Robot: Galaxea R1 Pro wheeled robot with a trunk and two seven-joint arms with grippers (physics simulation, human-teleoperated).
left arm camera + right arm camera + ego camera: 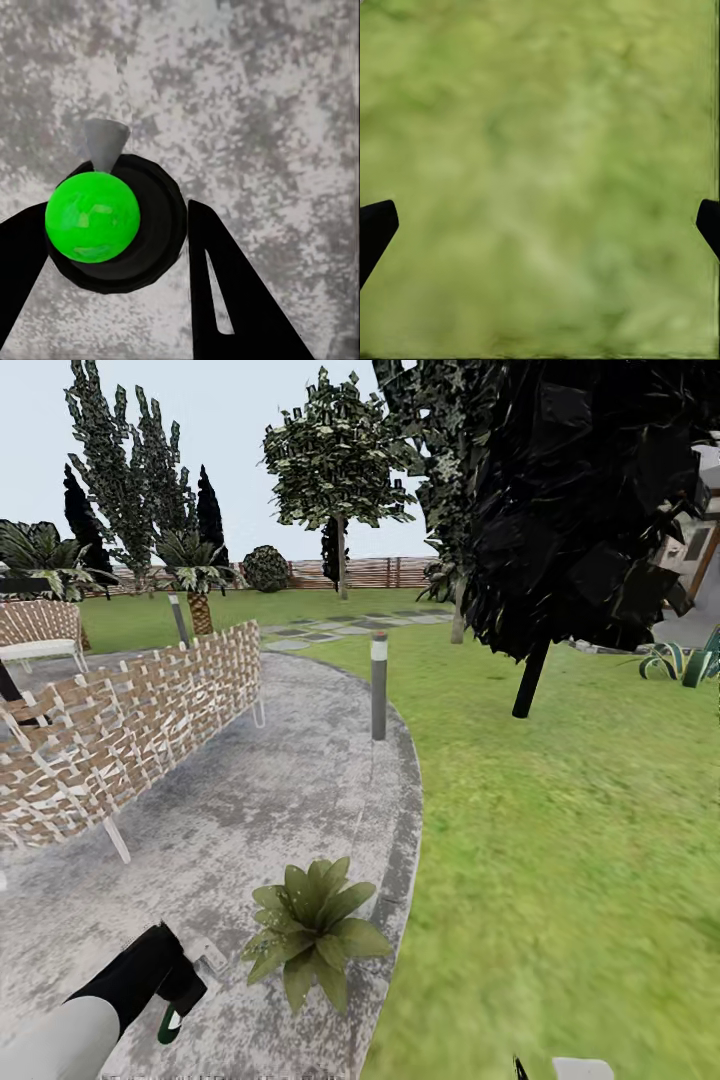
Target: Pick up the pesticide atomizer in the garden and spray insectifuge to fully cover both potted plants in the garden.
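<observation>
From the head camera, the left gripper [185, 990] on its black-and-white arm hangs low over the round grey speckled stone patio [300, 780], carrying the small dark green pesticide atomizer [172, 1022] with its whitish trigger head, just beside a potted plant [312, 930] of broad pointed green leaves near the patio's edge; a woven brown wicker sofa [120, 730], a tall grey bollard lamp [379, 686], the green lawn [560, 840] and the brown slatted wooden fence [350, 572] lie beyond. In the left wrist view the black fingers [232, 292] are clamped round the atomizer [112, 225], seen end-on above the stone. In the right wrist view the right gripper [540, 225] has its fingertips [375, 229] spread wide over blurred grass.
</observation>
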